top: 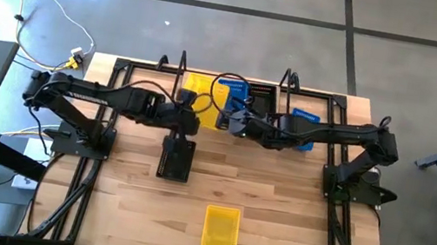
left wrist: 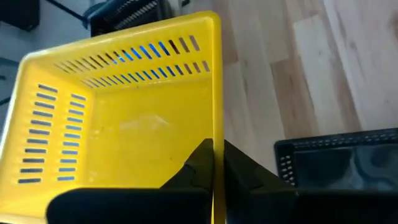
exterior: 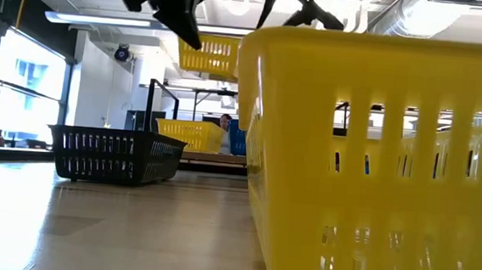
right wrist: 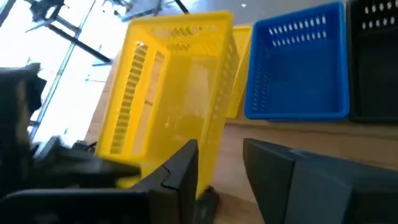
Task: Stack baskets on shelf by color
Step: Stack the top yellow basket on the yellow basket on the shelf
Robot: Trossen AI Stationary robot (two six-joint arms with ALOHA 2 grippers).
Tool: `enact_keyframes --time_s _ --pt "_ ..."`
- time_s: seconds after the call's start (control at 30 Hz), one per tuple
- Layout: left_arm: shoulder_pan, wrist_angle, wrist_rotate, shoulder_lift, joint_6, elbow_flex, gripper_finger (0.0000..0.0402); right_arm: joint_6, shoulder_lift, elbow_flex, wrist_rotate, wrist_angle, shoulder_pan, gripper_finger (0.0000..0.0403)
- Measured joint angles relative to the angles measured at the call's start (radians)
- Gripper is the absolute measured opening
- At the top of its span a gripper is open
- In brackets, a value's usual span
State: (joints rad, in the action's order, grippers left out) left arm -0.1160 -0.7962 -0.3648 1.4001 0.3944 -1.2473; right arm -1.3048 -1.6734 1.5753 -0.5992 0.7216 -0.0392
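Note:
My left gripper [top: 192, 103] is shut on a yellow basket [left wrist: 124, 124], which hangs in the air [exterior: 208, 54] in front of the shelf [top: 289, 81]. On the shelf stand another yellow basket [exterior: 188, 134], a blue basket [right wrist: 298, 68] and a black one [right wrist: 376, 62]. My right gripper [right wrist: 227, 168] is open, just right of the lifted basket's near end. A black basket [top: 176, 158] rests on its base on the tabletop. A third yellow basket [top: 220, 230] sits flat near the near edge. My left gripper pinches the lifted yellow basket's short end wall at the rim [left wrist: 217, 134], one finger [left wrist: 199, 165] inside and one [left wrist: 245, 171] outside. The basket is clear of the table and shelf, and the right wrist view shows it tilted. My right gripper's finger [right wrist: 183, 168] stands at the basket's corner; whether it touches, I cannot tell.
One more blue basket lies on the table right of the shelf, under the right arm. The shelf's black loop uprights [top: 182, 64] rise at the far edge. Bare tabletop [top: 292, 213] lies right of the near yellow basket. A person shows far behind the table [exterior: 225, 121].

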Motion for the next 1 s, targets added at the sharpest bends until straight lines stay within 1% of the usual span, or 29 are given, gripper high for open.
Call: enact_keyframes --time_s 0.1,0.27,0.33,0.4,0.57,0.7,0.77,0.87,1.0 --pt "-0.053 0.003 0.043 -0.049 0.031 0.056 0.0001 0.054 0.018 0.0 0.002 -0.003 0.0 0.0123" --pt "-0.146 0.081 0.13 -0.141 0.12 0.152 0.0001 0.118 0.045 0.0 0.005 0.0 0.001 0.0126" --pt "-0.184 0.109 0.163 -0.161 0.147 0.181 0.0001 0.136 0.055 0.0 0.005 -0.001 0.005 0.0126" --pt "-0.223 0.099 0.19 -0.173 0.18 0.2 0.0 0.155 0.065 0.0 0.005 0.0 0.01 0.0126" --pt "-0.312 0.165 0.273 -0.166 0.213 0.22 0.0 0.218 0.088 0.0 0.006 0.001 0.034 0.0126" --pt "-0.364 0.176 0.264 -0.13 0.246 0.232 0.0 0.277 0.105 0.0 0.01 0.008 0.062 0.0126" --pt "-0.382 0.175 0.282 -0.109 0.248 0.234 0.0 0.299 0.116 0.0 0.025 0.007 0.08 0.0126" --pt "-0.399 0.186 0.29 -0.082 0.262 0.234 0.0 0.336 0.135 0.0 0.052 0.014 0.108 0.0126" --pt "-0.416 0.212 0.283 -0.039 0.275 0.234 0.0 0.371 0.16 0.0 0.059 0.023 0.14 0.0126"
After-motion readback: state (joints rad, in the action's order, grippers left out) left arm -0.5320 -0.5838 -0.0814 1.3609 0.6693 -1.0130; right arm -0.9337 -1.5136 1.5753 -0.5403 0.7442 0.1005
